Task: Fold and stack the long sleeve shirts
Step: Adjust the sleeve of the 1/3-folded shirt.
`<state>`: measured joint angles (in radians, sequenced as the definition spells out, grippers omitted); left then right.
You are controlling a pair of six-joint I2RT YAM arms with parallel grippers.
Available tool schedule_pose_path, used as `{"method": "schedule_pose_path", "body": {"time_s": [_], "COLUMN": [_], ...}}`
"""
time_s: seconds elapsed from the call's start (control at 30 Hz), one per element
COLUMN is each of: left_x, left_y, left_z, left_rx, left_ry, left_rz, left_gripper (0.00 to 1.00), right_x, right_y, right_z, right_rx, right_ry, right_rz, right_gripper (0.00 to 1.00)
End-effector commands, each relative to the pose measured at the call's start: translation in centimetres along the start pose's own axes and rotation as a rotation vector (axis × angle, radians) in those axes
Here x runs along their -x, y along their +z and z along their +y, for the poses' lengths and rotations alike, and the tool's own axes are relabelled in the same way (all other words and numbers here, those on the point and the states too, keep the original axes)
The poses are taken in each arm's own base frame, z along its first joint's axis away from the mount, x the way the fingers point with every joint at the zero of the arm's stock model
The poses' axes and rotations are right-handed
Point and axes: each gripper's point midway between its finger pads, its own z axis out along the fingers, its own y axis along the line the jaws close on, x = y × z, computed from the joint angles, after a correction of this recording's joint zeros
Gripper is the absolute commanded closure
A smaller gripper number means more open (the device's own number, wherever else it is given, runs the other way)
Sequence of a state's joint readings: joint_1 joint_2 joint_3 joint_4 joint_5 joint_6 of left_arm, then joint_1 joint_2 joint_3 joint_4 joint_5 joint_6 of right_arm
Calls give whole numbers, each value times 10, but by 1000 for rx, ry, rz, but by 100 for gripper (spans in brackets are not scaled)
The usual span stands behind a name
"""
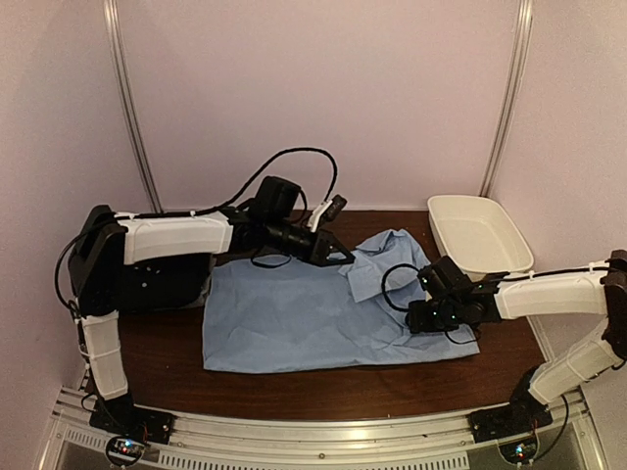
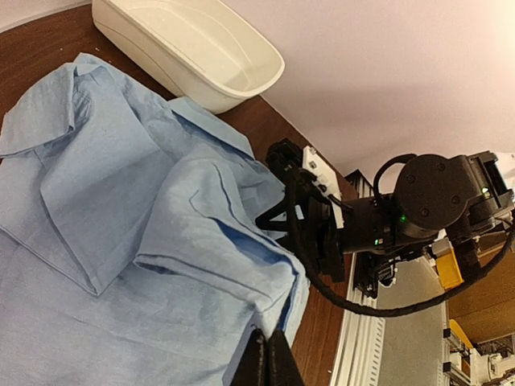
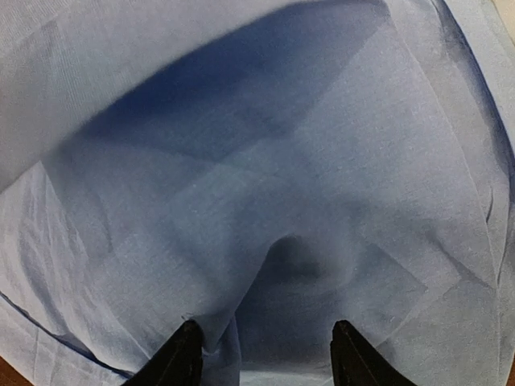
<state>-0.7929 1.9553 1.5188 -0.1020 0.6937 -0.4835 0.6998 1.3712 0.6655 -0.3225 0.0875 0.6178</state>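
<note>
Dark wood tabletop [image 1: 157,364], pale walls behind. Light blue shirt [image 1: 284,318] spread mid-tabletop, collar end bunched toward far-right corner near white tub [image 1: 480,235]. Left gripper [image 2: 263,342] fingers pressed together, pinching shirt fold. Right gripper [image 3: 265,326] fingers spread over cloth. Folding barely begun; only 1 shirt visible, stacking left.

The light blue shirt [image 1: 294,313] is taken as the reference. By the top external camera it is looked down on from high above and behind its near edge, facing the back wall, far enough off that the whole shirt, the white tub [image 1: 478,235] beyond its far right corner and both arms are taken in. By the left wrist camera the shirt [image 2: 121,201] is seen from close above its far edge, facing across it toward the tub [image 2: 153,72] and the right gripper [image 2: 302,217]. Both of these are shared with the top view. The right wrist camera is held very near over the shirt [image 3: 282,161], and the frame is filled with its cloth.
</note>
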Motion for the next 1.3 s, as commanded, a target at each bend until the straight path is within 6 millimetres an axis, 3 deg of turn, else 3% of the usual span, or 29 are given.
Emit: {"method": "schedule_pose_path", "body": {"time_s": [0.0,0.2,0.5,0.8,0.93,1.27], "left_x": [38,75,115,117,117,131], "left_y": [-10,-2,8,23,28,34], "left_z": [-26,-43,-71,-75,-70,-69], "left_rx": [-67,-143,-287,-367,-362,-376], "left_ry": [27,57,76,63,63,72], "left_rz": [-63,-96,-151,-151,-156,-180], "left_gripper": [100,100,100,100,100,100], "right_x": [14,22,32,41,44,9], "right_y": [-4,-12,-1,3,-3,-17], "right_z": [14,7,11,-4,3,26], "right_rx": [110,128,190,134,175,305], "right_ry": [103,177,260,364,347,288], "right_rz": [-92,-173,-215,-286,-289,-214], "right_gripper": [44,42,41,41,40,47]}}
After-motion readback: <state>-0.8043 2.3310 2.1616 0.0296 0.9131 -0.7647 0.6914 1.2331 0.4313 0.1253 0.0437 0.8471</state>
